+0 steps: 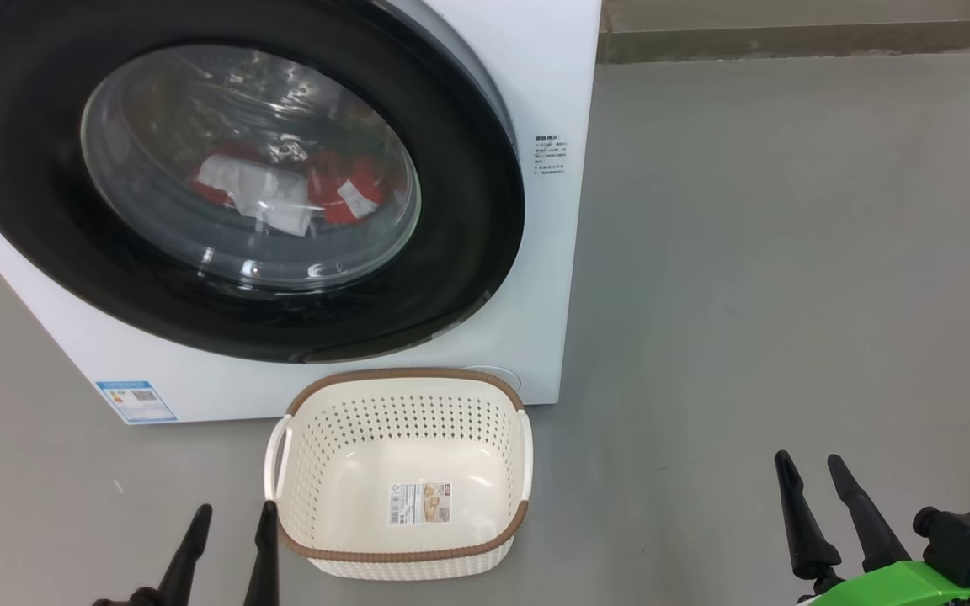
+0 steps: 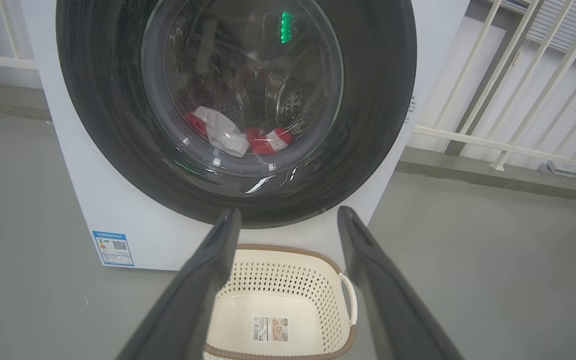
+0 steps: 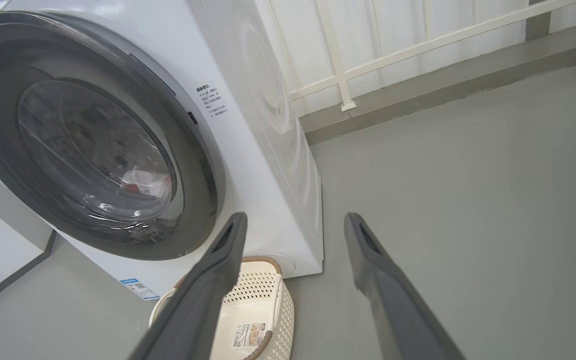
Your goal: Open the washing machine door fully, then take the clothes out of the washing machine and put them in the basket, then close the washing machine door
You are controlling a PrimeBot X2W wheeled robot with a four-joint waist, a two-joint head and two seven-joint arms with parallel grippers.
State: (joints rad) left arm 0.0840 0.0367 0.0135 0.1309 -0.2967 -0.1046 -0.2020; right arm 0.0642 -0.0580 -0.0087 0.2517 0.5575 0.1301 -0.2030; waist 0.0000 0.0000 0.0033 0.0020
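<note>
Down at seven o'clock in the head view, the left end effector has its fingers spread wide and grips nothing. Its right finger shows just beside the basket's left handle. Over at five o'clock, the right end effector is spread wide as well, empty-handed, hanging over grey floor well apart from everything. Dead centre at six o'clock, the basket sits on the floor, a sticker showing on its bare bottom and its far rim right up by the washing machine. Beyond that, up at eleven o'clock, the washing machine door is closed. Through the glass the clothes lie red and white, low in the drum.
</note>
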